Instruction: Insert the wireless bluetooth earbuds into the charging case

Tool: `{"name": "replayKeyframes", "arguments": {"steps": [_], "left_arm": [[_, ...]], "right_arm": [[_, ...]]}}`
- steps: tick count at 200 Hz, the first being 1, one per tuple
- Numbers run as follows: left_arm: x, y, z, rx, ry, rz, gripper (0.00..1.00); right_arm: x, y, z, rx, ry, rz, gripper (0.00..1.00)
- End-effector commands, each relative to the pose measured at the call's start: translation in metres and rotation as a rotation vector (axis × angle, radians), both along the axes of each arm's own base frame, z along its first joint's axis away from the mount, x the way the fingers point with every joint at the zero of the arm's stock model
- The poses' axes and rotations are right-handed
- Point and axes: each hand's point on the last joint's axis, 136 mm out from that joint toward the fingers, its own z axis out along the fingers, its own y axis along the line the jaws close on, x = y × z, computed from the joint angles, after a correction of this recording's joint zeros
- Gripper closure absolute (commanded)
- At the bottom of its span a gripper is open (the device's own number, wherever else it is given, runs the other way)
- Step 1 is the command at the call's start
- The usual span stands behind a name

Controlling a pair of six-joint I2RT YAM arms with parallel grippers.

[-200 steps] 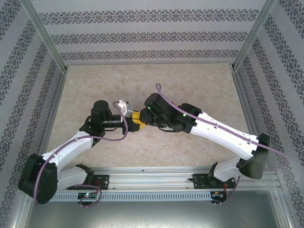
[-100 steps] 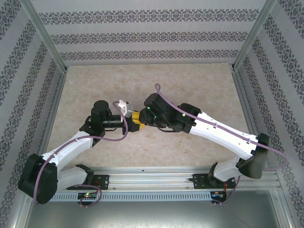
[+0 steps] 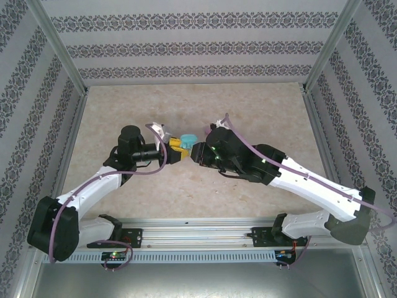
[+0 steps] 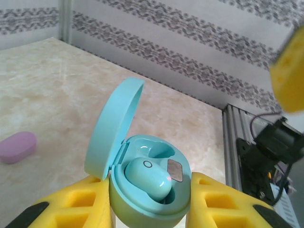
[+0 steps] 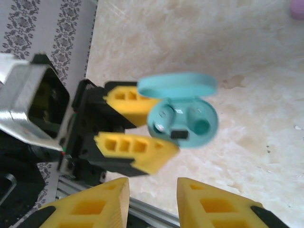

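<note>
**At the middle of the worktop point(image 3: 248, 112), a charging case point(image 3: 188, 139) held open**

Around it, the surface lies mostly bare up to the patterned walls point(image 3: 198, 49). The left hand point(image 4: 152, 202) grips the turquoise case by its base, with the lid point(image 4: 114, 137) raised. One light blue earbud point(image 4: 147, 178) sits in a well inside and partly hides the second well behind it. Near the case, the right hand point(image 5: 152, 190) has its fingers spread and holds nothing. A pink oval case point(image 4: 18, 146) lies blurred at the left edge of the left wrist view.
</note>
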Motion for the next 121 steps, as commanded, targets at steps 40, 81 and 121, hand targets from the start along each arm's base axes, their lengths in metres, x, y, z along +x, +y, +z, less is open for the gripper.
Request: {"name": "replayKeyframes", "arguments": {"steps": [40,81,121], "left_arm": [[0.062,0.038,0.027,-0.092,0.030,0.174,0.93],[0.097,0.066,0.032,-0.158,0.043,0.253,0.93],[0.119,0.081,0.034,-0.162,0.046,0.301,0.94]], "right_arm": [[0.000,0.040,-0.064,-0.089,0.043,0.005,0.69],[0.000,0.097,-0.108,-0.180,0.026,0.068,0.72],[-0.004,0.158,-0.166,-0.225,0.113,0.172,0.69]]}}
